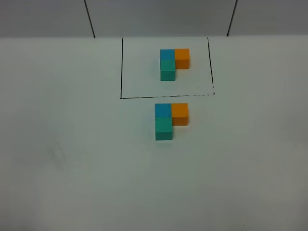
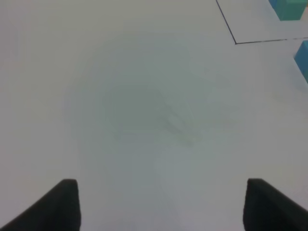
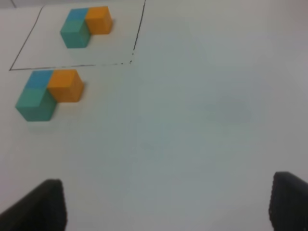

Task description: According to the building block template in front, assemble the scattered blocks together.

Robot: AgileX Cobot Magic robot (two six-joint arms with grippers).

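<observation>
template (image 1: 170, 63): three cubes in an l shape inside a thin black drawn rectangle (image 1: 121, 67), near the far edge of the bench (image 1: 67, 159), about midway along it
template layout: blue cube at the far corner, orange cube touching its right side, teal-green cube touching its near side
loose blocks (image 1: 168, 120): three unframed cubes just outside the near line of the rectangle, on the middle of the bench
blue block (image 1: 163, 110): far corner of the loose group, touching the other two
orange block (image 1: 179, 114): touching the right side of the blue block
teal-green block (image 1: 164, 128): touching the near side of the blue block, closest to the near edge
match: the loose group lies in the same l shape and colour order as the template
left gripper (image 2: 161, 204): fingers (image 2: 62, 207) spread apart over bare bench, nothing between them; a corner of the rectangle shows far off
right gripper (image 3: 168, 204): fingers (image 3: 41, 207) spread wide apart, nothing between them, well apart from both block groups
arms: not seen in the high view
</observation>
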